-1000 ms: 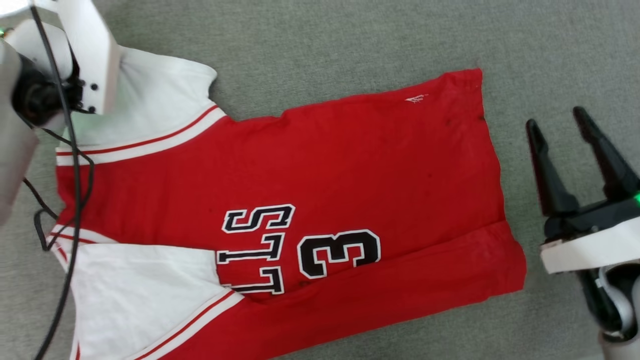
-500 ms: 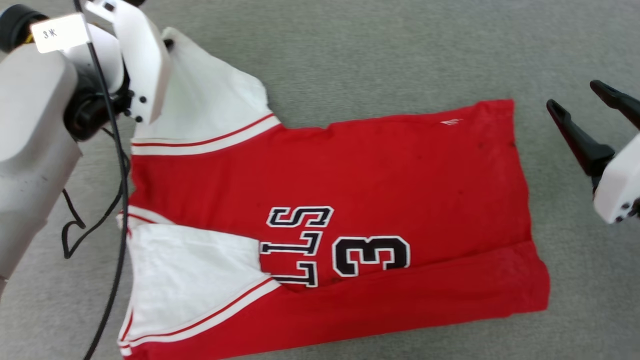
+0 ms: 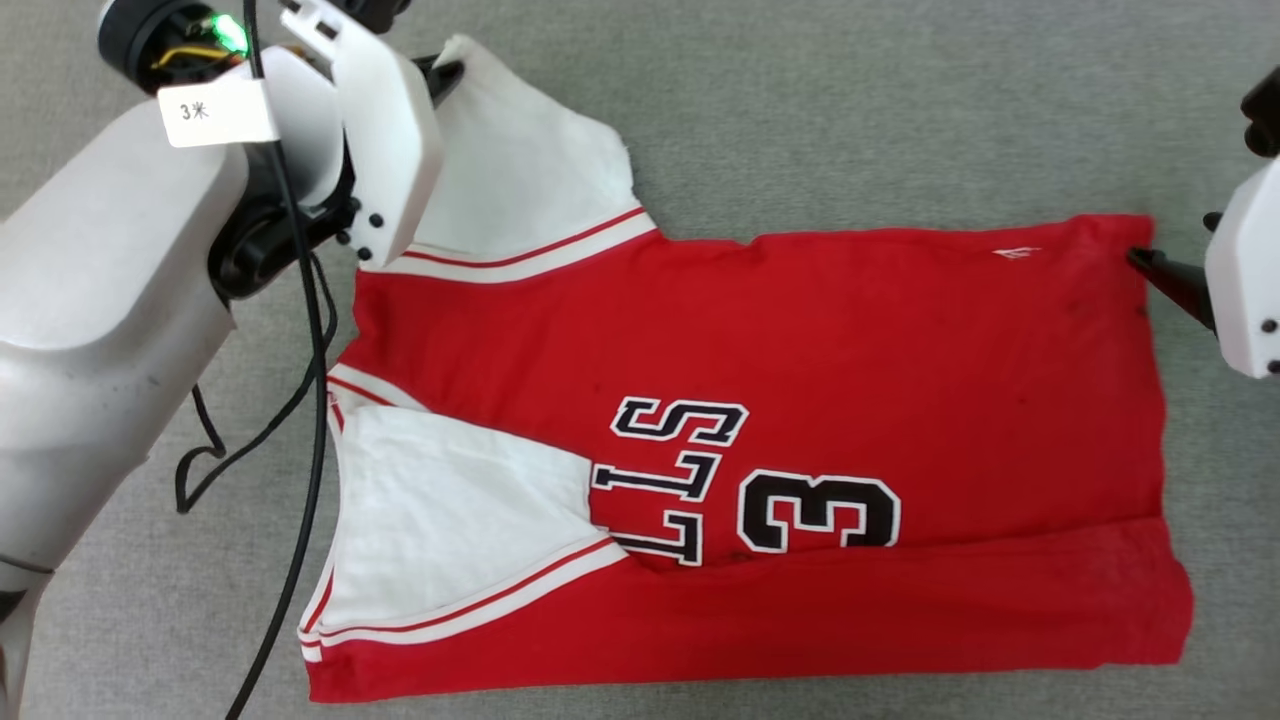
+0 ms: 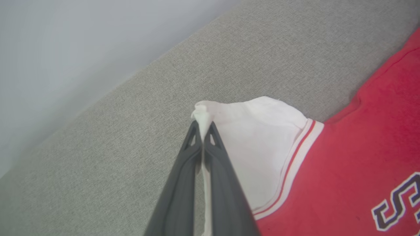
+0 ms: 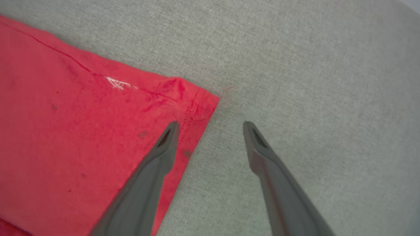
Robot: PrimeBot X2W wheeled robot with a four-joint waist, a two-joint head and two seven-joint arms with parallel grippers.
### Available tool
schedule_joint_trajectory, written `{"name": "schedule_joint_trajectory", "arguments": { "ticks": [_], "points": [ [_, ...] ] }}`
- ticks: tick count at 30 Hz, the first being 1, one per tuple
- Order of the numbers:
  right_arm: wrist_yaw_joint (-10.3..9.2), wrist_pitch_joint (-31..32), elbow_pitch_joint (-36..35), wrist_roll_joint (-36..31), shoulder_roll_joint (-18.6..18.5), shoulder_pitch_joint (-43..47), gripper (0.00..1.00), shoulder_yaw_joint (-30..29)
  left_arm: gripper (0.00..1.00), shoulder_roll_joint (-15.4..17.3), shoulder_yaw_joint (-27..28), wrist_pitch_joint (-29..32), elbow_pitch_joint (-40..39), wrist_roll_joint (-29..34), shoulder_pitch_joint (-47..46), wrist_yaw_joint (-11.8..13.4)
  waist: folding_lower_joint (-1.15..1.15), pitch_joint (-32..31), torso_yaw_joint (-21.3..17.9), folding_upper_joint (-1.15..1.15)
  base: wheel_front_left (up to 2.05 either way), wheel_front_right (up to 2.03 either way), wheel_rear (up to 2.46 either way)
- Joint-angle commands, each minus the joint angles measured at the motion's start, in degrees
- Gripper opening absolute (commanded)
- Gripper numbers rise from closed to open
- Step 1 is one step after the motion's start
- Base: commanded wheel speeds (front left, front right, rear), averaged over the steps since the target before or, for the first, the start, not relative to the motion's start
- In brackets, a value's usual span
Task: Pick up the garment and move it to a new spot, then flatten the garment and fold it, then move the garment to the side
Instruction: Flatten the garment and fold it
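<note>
A red jersey-style garment [image 3: 800, 350] with white sleeves lies spread face up on a grey cloth-covered counter [image 3: 850, 100], neck end toward the robot's left and hem toward its right. Black letters [image 3: 670, 480] outlined in white and a number 3 [image 3: 820, 510] sit on the chest. The near sleeve [image 3: 450, 520] is folded in over the garment's chest, and a strip along the near side is turned over onto the front. The far sleeve [image 3: 520, 170] is pulled up off the counter. The left pincer [image 4: 203, 126] is clamped on its white tip, fingers pressed together with cloth between them. At the garment's far hem corner the right pincer [image 5: 211, 126] stands wide – one finger over the red cloth, the other over bare counter. Whether it touches the cloth cannot be told. A black cable [image 3: 300, 400] hangs from the left arm beside the garment's neck end.
</note>
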Motion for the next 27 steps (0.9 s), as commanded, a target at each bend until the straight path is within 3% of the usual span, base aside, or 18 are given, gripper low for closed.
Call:
{"name": "schedule_joint_trajectory", "arguments": {
  "ticks": [1, 8, 15, 16, 17, 27],
  "points": [
    [-0.06, -0.21, 1.63, -0.22, 0.89, -1.49, 1.0, 0.93, 0.0, -0.06, 0.06, -0.41, -0.45, 0.42, -0.8, 0.05, -0.01, 1.05, 0.9, 0.0, 0.0, 0.0, 0.0],
    [-0.06, -1.96, 8.47, -2.53, 2.31, -3.09, 1.0, 7.93, 0.0, -0.38, -0.1, -1.18, -0.94, 0.76, -1.89, 0.04, -0.01, 2.99, 1.94, 0.0, 0.0, 0.0, 0.0],
    [0.04, -3.92, 12.56, -0.25, 2.84, -1.98, 1.0, 13.6, 0.0, -0.1, -0.46, -1.76, 0.1, 0.41, -2.1, 0.01, -0.01, 3.23, 1.81, 0.0, 0.0, 0.0, 0.0],
    [0.04, -4.36, 13.03, 0.1, 2.77, -2.2, 0.22, 14.3, 0.0, -0.03, -0.57, -1.93, 0.38, 0.3, -2.09, 0.02, -0.01, 3.09, 1.71, 0.0, 0.0, 0.0, 0.0],
    [0.03, -5.23, 13.41, 0.44, 2.7, -2.46, 0.0, 14.75, 0.0, 0.05, -0.67, -2.09, 0.63, 0.19, -1.99, 0.01, -0.01, 2.88, 1.58, 0.0, 0.0, 0.0, 0.0],
    [-0.08, -18.31, 15.84, 3.12, 1.24, -5.21, 0.0, 14.46, 0.0, 0.62, -2.01, -3.92, 2.97, -1.78, 1.02, -0.03, -0.01, -2.86, 0.48, 0.0, 0.0, 0.0, 0.0]
  ]
}}
